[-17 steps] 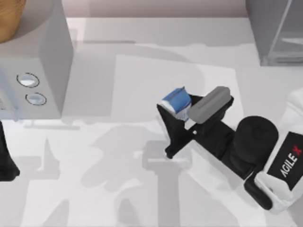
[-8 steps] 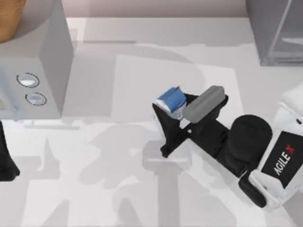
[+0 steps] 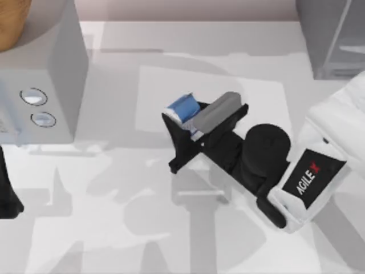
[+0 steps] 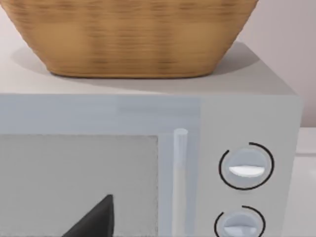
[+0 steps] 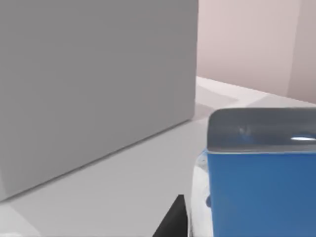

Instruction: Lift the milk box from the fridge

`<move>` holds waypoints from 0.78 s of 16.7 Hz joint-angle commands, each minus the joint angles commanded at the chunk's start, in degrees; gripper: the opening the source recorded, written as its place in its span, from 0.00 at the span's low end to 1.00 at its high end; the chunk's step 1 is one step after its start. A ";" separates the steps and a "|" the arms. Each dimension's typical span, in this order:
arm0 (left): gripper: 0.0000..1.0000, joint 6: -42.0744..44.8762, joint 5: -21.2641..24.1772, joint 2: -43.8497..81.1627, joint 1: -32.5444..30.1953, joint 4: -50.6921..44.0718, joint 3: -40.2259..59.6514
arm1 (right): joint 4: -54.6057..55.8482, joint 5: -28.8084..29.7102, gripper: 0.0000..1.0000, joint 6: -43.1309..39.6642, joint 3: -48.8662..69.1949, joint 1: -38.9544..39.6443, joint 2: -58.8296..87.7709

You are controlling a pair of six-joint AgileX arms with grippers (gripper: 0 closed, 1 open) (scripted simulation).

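The milk box (image 3: 181, 106), a small blue-and-white carton, is held over the middle of the table with my right gripper (image 3: 183, 115) shut on it. In the right wrist view its blue face and grey top (image 5: 261, 182) sit close in front of the camera, beside a black fingertip (image 5: 170, 222). The fridge (image 3: 328, 40), a dark grey cabinet with a glassy panel, stands at the table's far right corner, well away from the carton. My left arm (image 3: 5, 194) is parked at the left edge.
A lighter grey box with two round dials (image 3: 54, 74) stands at the far left, with a wicker basket (image 3: 11, 23) on top; both also fill the left wrist view (image 4: 247, 168). Its grey side wall (image 5: 98, 89) rises ahead of the carton.
My right arm has carried the milk box leftward, away from the fridge and towards the grey box with dials. The left arm has not moved.
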 joint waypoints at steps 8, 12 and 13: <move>1.00 0.00 0.00 0.00 0.00 0.00 0.00 | -0.08 0.02 0.30 -0.01 0.16 0.01 0.09; 1.00 0.00 0.00 0.00 0.00 0.00 0.00 | -0.08 0.02 0.60 -0.01 0.16 0.01 0.09; 1.00 0.00 0.00 0.00 0.00 0.00 0.00 | -0.08 0.02 0.68 -0.01 0.16 0.01 0.09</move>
